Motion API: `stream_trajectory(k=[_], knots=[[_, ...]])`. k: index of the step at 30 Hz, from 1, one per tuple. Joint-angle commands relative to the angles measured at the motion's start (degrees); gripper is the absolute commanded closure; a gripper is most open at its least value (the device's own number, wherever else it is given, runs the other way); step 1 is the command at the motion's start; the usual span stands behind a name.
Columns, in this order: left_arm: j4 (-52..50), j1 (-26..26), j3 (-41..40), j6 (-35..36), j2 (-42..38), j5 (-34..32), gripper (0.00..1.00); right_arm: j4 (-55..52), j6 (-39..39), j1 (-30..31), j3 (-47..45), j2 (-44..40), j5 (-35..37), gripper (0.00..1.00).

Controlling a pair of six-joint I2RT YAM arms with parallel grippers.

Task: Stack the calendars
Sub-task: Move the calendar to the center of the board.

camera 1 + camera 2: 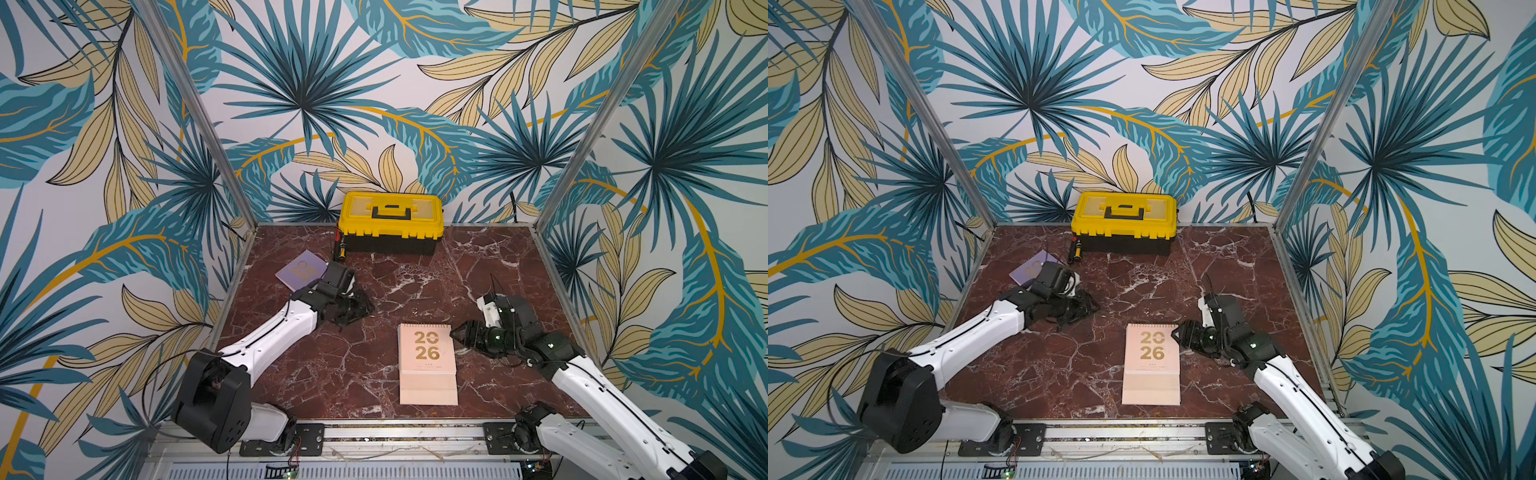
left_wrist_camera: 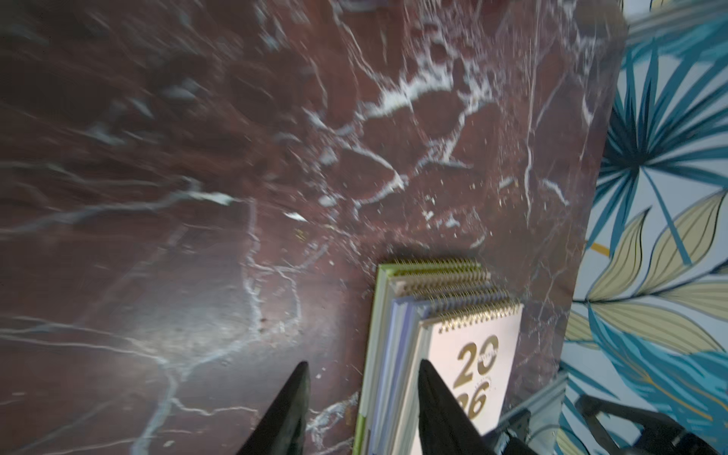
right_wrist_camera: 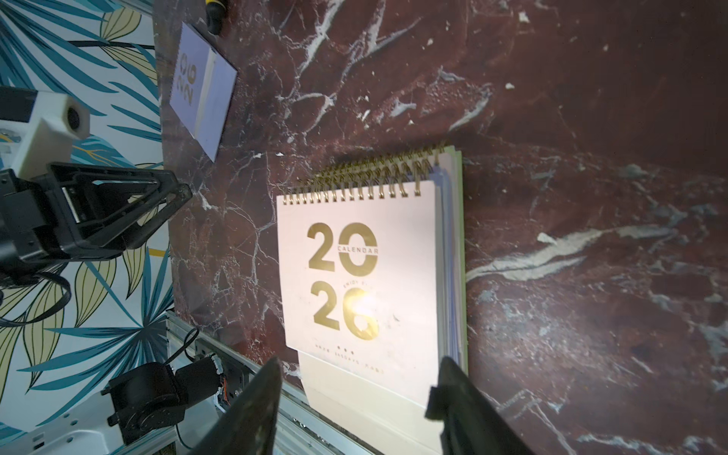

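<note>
Stack of calendars (image 1: 428,368) flat on table (image 1: 490,266), peach-pink cover up, just left of right pincer (image 1: 454,333).
Right pincer: jaws apart, empty, tips beside the stack's spiral end (contact unclear). Left pincer (image 1: 365,309): jaws apart, empty; lone lilac calendar (image 1: 300,270) beyond it, leftward. Yellow toolbox (image 1: 390,220) farthest.

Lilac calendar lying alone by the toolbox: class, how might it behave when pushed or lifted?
The lilac calendar lies flat on the marble table, so it would probably slide, not roll or tip. Its low edge looks hard to pinch. It looks thin, so probably light.
</note>
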Motion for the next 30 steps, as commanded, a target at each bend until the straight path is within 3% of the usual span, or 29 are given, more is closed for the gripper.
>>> stream_trajectory(k=[1,5,8,21,30], knots=[[-2.26,8.07,-1.06,2.92,-1.74,1.53,0.49,0.36,-1.98,0.22,1.65,2.77,-0.27,0.38],[-2.34,15.89,1.95,4.15,0.18,3.32,0.47,0.52,-3.45,0.23,2.65,5.14,-0.47,0.38],[-2.35,19.05,5.30,4.70,2.57,0.30,0.44,0.30,-4.19,0.25,2.83,5.87,-0.54,0.38],[-4.02,24.81,26.19,8.81,24.90,-9.80,0.40,1.69,-4.15,-0.47,0.59,4.75,-0.63,0.36],[-4.19,28.01,44.04,9.07,42.37,-10.49,0.40,1.61,-5.28,-2.16,2.13,8.26,-3.16,0.36]])
